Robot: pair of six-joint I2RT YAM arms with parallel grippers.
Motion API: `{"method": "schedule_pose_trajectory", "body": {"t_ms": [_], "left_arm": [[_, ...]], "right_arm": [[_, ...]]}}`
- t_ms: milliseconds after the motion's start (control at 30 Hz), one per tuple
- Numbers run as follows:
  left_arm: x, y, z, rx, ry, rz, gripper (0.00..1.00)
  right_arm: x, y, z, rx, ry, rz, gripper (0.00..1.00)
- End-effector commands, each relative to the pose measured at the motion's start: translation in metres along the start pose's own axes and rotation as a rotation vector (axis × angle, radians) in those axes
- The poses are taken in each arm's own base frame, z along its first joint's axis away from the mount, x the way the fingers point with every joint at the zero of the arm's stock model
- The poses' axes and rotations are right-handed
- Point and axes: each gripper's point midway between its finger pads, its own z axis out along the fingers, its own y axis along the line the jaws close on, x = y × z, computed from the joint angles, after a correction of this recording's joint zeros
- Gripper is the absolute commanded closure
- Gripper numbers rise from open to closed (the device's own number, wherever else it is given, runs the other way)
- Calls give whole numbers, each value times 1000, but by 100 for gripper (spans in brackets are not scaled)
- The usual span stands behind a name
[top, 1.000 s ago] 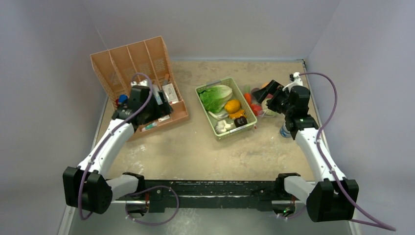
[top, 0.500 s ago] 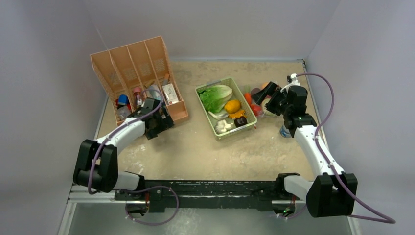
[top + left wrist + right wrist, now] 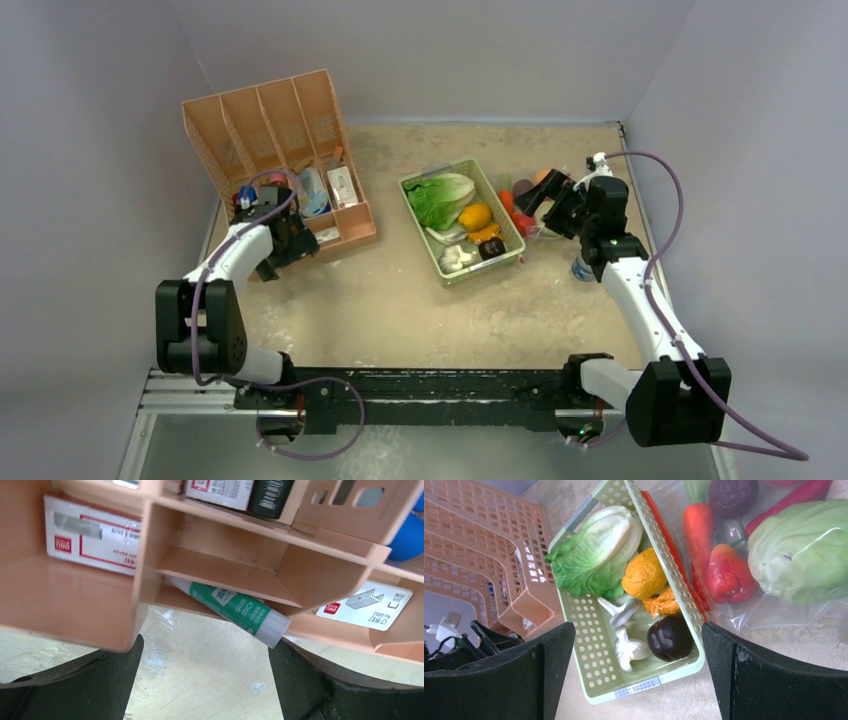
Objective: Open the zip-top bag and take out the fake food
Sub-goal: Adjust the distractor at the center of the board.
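The zip-top bag (image 3: 774,615) lies on the table just right of the pale-green tray (image 3: 644,686), its red zip strip (image 3: 674,555) against the tray's side. The fake food shows through the plastic: a pale-green cabbage (image 3: 804,550), a carrot (image 3: 699,525), a red-pink peach (image 3: 729,575) and a red chili (image 3: 794,500). My right gripper (image 3: 639,650) hangs open above the bag, at the tray's right side, holding nothing. My left gripper (image 3: 205,655) is open at the foot of the orange organizer (image 3: 75,600), with only bare table between its fingers.
The tray (image 3: 480,275) holds a leafy lettuce (image 3: 594,555), a yellow pepper (image 3: 644,575), a dark round piece (image 3: 669,637) and white mushrooms (image 3: 626,645). A green glue stick (image 3: 235,607) lies in the organizer's front compartment. A small bluish object (image 3: 582,268) sits beside the right arm.
The left arm has folded back, and its gripper came down and a little left at the organizer's front. The right arm has barely moved.
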Motion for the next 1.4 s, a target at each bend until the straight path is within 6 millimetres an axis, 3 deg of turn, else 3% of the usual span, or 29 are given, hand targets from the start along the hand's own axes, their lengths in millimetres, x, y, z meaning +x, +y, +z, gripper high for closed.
{"method": "schedule_pose_trajectory", "body": {"t_ms": [0,567,733,833,1167,1267,1367], "left_arm": [[-79,12,4,-17,-185,-141,4],[-154,22,41,-38,-183,-176,5],[-156,12,48,22,-145,-168,5],[-156,5,34,86,-174,-161,5],[-160,10,-32,154,-314,-227,3],[-145,-1,-41,213,-286,-217,3],[-110,-38,-42,313,-231,-114,4]], "right_arm": [[-19,10,-8,-9,-49,-32,0],[-19,-1,-15,43,-66,-64,0],[-20,-1,-16,47,-67,-70,0],[-19,-1,-16,48,-64,-72,0],[-13,0,-11,34,-27,-65,0],[-12,-2,-11,42,-20,-64,0],[-13,-1,-11,33,-34,-58,0]]}}
